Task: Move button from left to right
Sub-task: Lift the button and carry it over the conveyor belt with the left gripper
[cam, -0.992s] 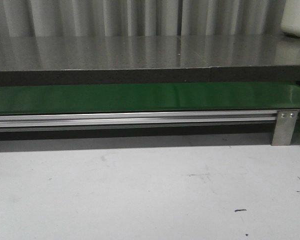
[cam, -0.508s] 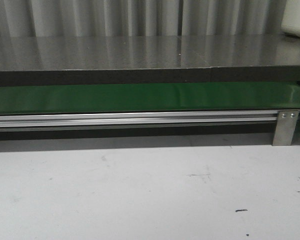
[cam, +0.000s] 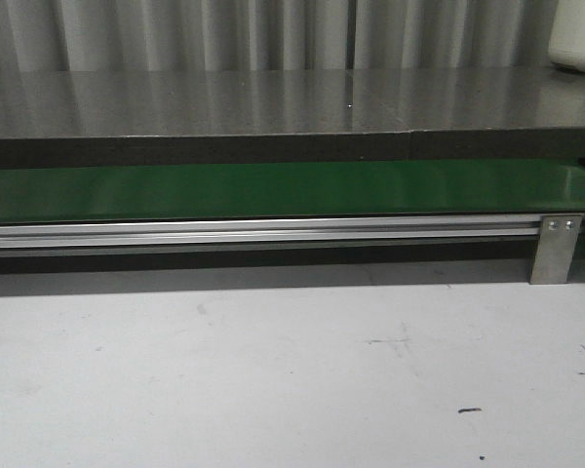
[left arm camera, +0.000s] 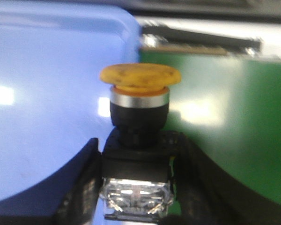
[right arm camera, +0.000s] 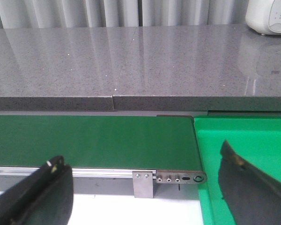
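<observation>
The left end effector (left arm camera: 136, 187) has the button (left arm camera: 139, 136) clamped between its two dark fingers (left arm camera: 82, 187), which press on either side of the black blocky body, so the jaws stand only as far apart as that body is wide. The button sits upright in the grip, its orange-yellow mushroom cap (left arm camera: 140, 77) pointing away from the wrist, a bright metal ring below the cap and shiny contacts showing at the base between the fingers. Behind it in the left wrist view lie a pale blue tray (left arm camera: 47, 93) on one side and the green belt (left arm camera: 234, 131) on the other; the button looks lifted clear of both, though the blur makes it hard to say how high. The right end effector (right arm camera: 145, 187) hangs wide open and holds nothing, its two dark fingertips (right arm camera: 42, 187) set far apart at the edges of its view, above the near rail of the green conveyor (right arm camera: 93, 140) and beside a bright green bin (right arm camera: 243, 140) at the belt's end. Beyond the belt is the grey stone counter (right arm camera: 131, 61) with a white appliance (right arm camera: 269, 16) at its far corner. The front view shows only the white desk (cam: 273, 370), the aluminium rail (cam: 263, 232) and the belt, with neither arm nor button in it. As a judgement, the pick-up is done: what remains is to carry the button across to the right side and release it there, or hand it to the waiting right end effector.
</observation>
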`<state>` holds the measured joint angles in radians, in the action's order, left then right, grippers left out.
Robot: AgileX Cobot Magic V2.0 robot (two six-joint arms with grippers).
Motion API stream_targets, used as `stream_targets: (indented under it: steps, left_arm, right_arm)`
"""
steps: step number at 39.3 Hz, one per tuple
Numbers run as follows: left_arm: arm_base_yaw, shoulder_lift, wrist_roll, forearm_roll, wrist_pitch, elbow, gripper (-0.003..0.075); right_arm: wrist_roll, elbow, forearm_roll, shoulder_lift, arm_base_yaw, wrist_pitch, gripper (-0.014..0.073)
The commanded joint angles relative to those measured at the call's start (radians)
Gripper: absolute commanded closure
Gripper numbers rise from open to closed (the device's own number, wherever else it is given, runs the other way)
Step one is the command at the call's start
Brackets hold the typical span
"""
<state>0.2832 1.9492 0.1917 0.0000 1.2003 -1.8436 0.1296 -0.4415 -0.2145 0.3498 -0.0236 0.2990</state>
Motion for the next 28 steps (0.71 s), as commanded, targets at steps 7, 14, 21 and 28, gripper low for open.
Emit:
stream_targets:
  steps: [7, 14, 21, 28]
  left_arm:
    - [-0.072, -0.061, -0.017, -0.032, 0.026, -0.005, 0.0575]
    - [-0.102, -0.041, -0.017, -0.035, 0.006, 0.037, 0.0575]
    - [-0.105, 0.000, -0.017, -0.063, 0.026, 0.037, 0.0556]
    - [-0.105, 0.025, -0.017, -0.080, 0.030, 0.037, 0.0405]
  right_arm:
    - [0.013, -0.037, 0.006, 0.012, 0.004, -0.079, -0.0051]
    - [0.013, -0.037, 0.006, 0.012, 0.004, -0.079, -0.0051]
    - [0.013, -0.037, 0.006, 0.012, 0.004, -0.079, -0.0051]
    - [0.013, -0.037, 0.006, 0.012, 0.004, -0.079, -0.0051]
